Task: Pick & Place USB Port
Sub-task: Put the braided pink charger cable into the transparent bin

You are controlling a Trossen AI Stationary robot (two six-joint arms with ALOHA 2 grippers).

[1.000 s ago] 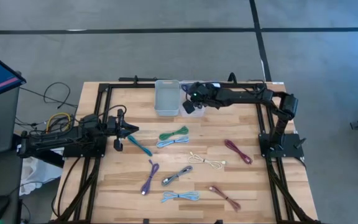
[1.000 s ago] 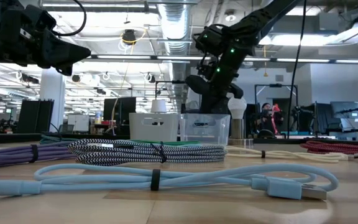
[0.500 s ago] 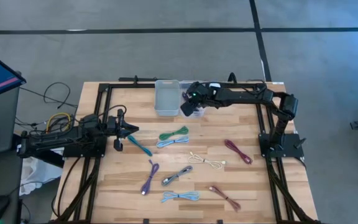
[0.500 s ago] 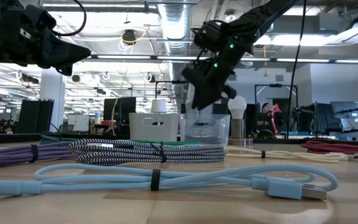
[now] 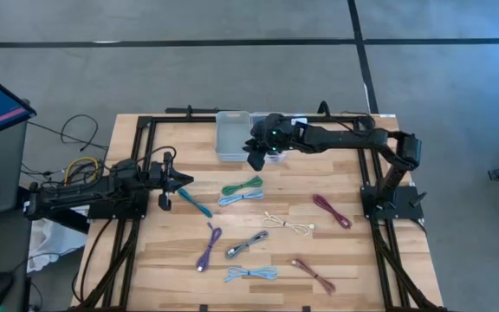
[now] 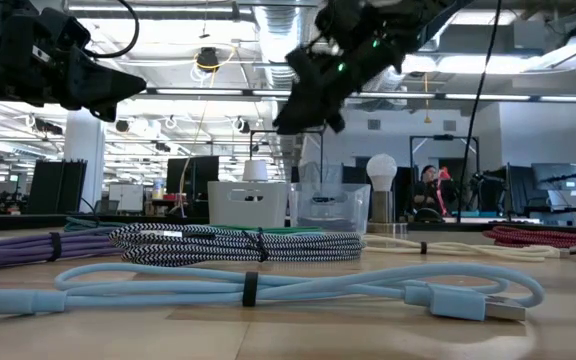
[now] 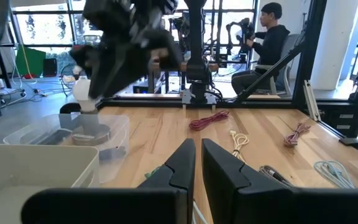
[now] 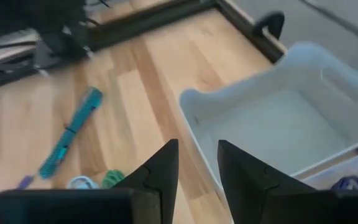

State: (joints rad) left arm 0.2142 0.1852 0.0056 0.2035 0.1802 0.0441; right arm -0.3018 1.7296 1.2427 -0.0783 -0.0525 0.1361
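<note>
Your right gripper [image 5: 255,159] hangs in the air with its fingers [image 8: 160,165] set moderately apart and nothing between them. Right behind it is the white bin [image 5: 231,137]. Next to that, under the arm, stands the clear bin [image 6: 330,208].

The closest USB cables are on the wood just in front of the gripper. The green cable [image 5: 243,185] is a tied bundle, and its long axis runs across the table, tilted slightly back toward the right arm's side. The light blue cable [image 5: 239,198] lies just beside it and nearly parallel.

The teal cable [image 8: 70,134] is stretched straight. It lies well off toward your left gripper [image 5: 189,180], with one end near that gripper's tips, and runs diagonally toward the table's front. That gripper is pinched to a slit and holds nothing.
</note>
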